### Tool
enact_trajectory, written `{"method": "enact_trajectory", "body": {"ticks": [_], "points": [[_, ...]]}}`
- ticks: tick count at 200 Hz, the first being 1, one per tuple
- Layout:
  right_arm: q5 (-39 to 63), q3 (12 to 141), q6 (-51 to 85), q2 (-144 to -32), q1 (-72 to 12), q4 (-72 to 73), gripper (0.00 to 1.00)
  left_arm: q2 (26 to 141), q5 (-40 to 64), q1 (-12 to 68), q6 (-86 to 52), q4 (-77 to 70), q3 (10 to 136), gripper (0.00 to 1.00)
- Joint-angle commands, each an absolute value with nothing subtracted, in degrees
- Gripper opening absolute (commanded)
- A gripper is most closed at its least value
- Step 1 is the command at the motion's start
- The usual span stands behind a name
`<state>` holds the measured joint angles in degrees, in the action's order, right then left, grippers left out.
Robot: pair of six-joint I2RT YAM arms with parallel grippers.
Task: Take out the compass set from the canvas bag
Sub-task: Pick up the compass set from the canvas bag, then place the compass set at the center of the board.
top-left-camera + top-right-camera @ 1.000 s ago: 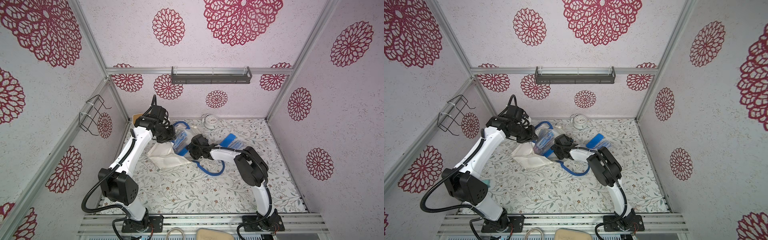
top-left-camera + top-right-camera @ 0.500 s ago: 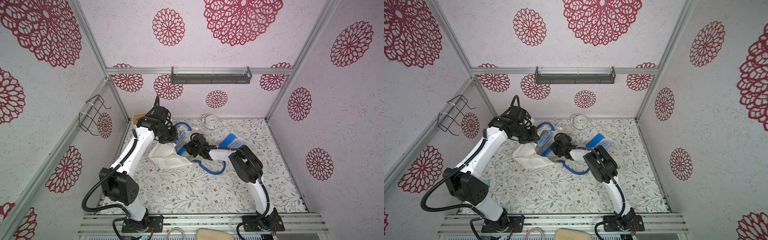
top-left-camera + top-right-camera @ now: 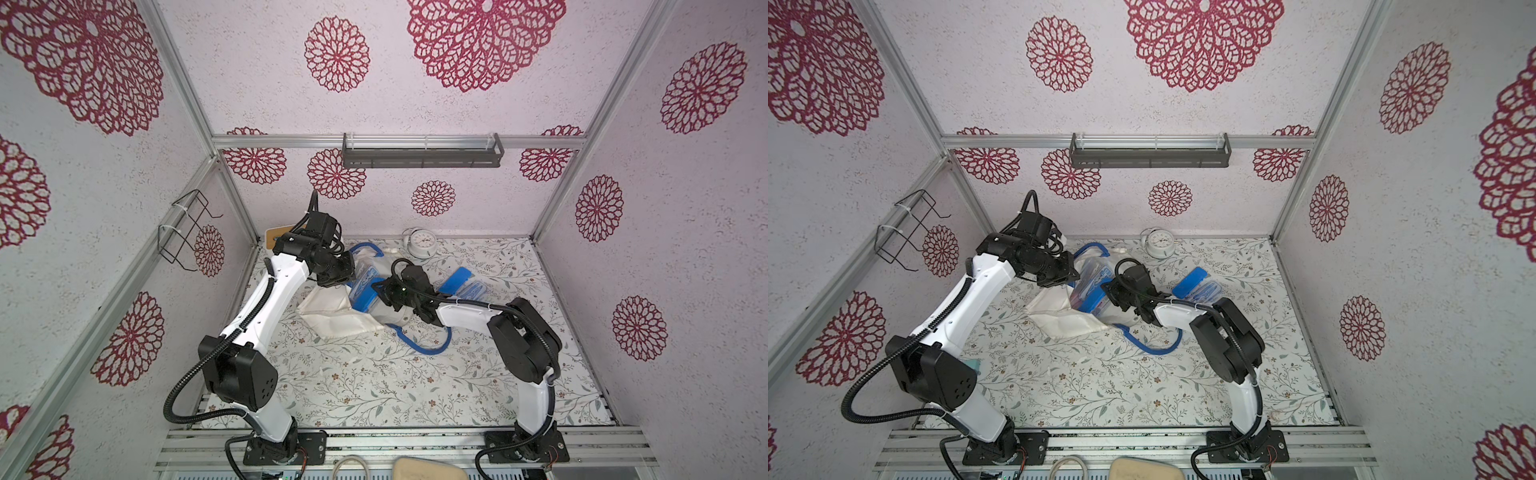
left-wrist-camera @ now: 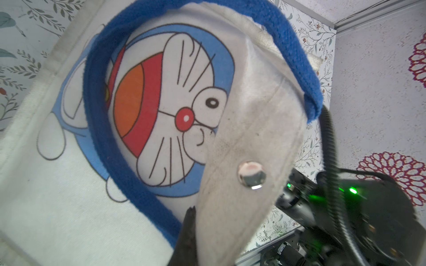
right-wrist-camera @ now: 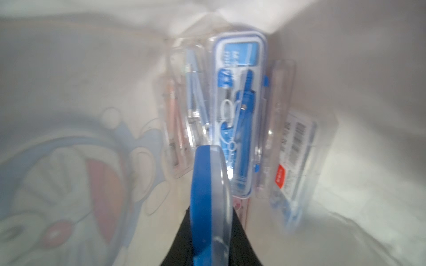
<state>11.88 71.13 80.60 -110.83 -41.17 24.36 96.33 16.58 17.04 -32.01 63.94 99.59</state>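
The canvas bag (image 3: 332, 313) (image 3: 1059, 320), off-white with blue handles (image 4: 96, 115), lies on its side left of the table's middle. My left gripper (image 3: 345, 270) (image 4: 200, 241) is shut on the bag's upper rim cloth (image 4: 244, 142) and holds the mouth up. Reaching into that mouth, my right gripper (image 3: 380, 291) (image 5: 211, 241) is shut on the edge of a blue-and-clear compass set case (image 5: 209, 195) (image 3: 365, 295) (image 3: 1094, 297). In the right wrist view, several more clear cases (image 5: 239, 103) stand deeper inside the bag.
Another blue compass case (image 3: 461, 284) (image 3: 1198, 284) lies on the table right of the bag. A white alarm clock (image 3: 420, 243) stands at the back wall. One loose blue handle (image 3: 424, 347) loops toward the front. A wire rack (image 3: 183, 232) hangs on the left wall.
My right gripper has closed on the blue-and-clear case and risen a little. The left gripper keeps its hold on the bag's rim.
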Motion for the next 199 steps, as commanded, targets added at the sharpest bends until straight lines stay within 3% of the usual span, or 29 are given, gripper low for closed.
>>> {"method": "enact_trajectory", "body": {"ticks": [1,58,85,118,155,199], "points": [[10.82,69.12,78.40,-105.63,-40.36,26.62,0.13,94.00,17.28,16.79,-32.78,64.06,100.47,0.00],[10.18,61.52,71.87,-91.73,-35.30,18.78,0.13,93.38,16.49,15.74,-33.29,63.64,99.95,0.00],[12.50,55.93,68.84,-82.23,-28.01,14.66,0.13,93.51,16.57,15.12,-33.11,63.28,100.02,0.00],[16.43,54.81,57.61,-73.36,-16.12,-0.57,0.14,94.13,17.13,14.07,-32.44,63.42,100.78,0.00],[19.69,53.50,45.92,-72.70,-2.86,-14.54,0.14,95.07,17.84,13.29,-31.43,64.20,102.50,0.00],[22.10,49.29,43.56,-79.50,6.13,-11.61,0.14,95.39,18.00,13.27,-30.26,65.32,103.47,0.00]]}}
